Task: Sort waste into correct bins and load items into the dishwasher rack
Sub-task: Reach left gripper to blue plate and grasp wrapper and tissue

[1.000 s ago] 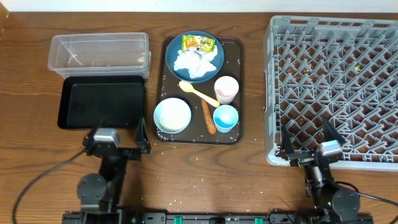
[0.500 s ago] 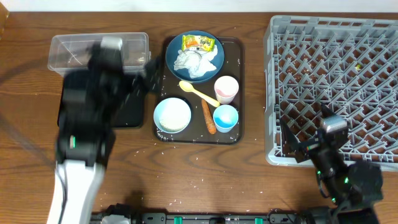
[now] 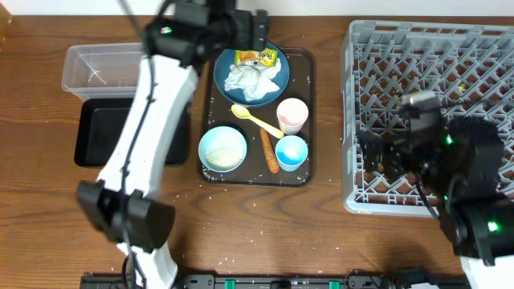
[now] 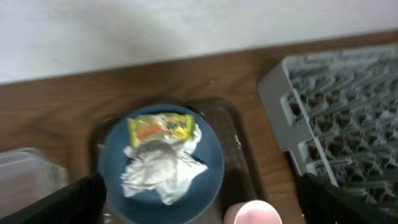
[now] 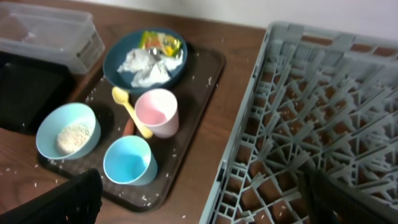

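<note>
Overhead view, dial centred on the brown serving tray (image 3: 307, 68); 12 o'clock is the far edge of the table (image 3: 265, 229).

Left gripper (image 4: 202, 183): fingers spread wide, nothing between them. It hovers over the tray's 12 o'clock end, above the dark blue plate (image 3: 271, 88). The left arm crosses above both bins.

Plate contents: snack wrapper (image 4: 160, 129) at the plate's 12 o'clock. The crumpled tissue (image 4: 160, 171) is at the plate's centre, touching the wrapper's near edge.

Right gripper (image 5: 202, 177): fingers apart, empty. It hangs over the 9 o'clock edge of the dishwasher rack (image 3: 434, 48). The rack stands at 3 o'clock from the tray.

Rest of the tray:
- Pale blue bowl (image 3: 206, 152) at 8 o'clock, with a small heap of rice (image 5: 73, 135) inside.
- Pink cup (image 3: 292, 115) at 3 o'clock, upright.
- Light blue cup (image 3: 291, 151) at 5 o'clock, upright, just beside the pink cup.
- Yellow spoon (image 3: 255, 119) at centre, scoop toward 10 o'clock and handle toward the pink cup. Cannot tell whether they touch.
- Carrot stick (image 3: 268, 151) between bowl and light blue cup, lying along the 12–6 line.

Bins: clear tub (image 3: 100, 68) at 10 o'clock from the tray. The black tray (image 3: 96, 132) is at 9 o'clock, against the tub's near side. Stray grains lie on the tray floor and on the table at 6 o'clock.
</note>
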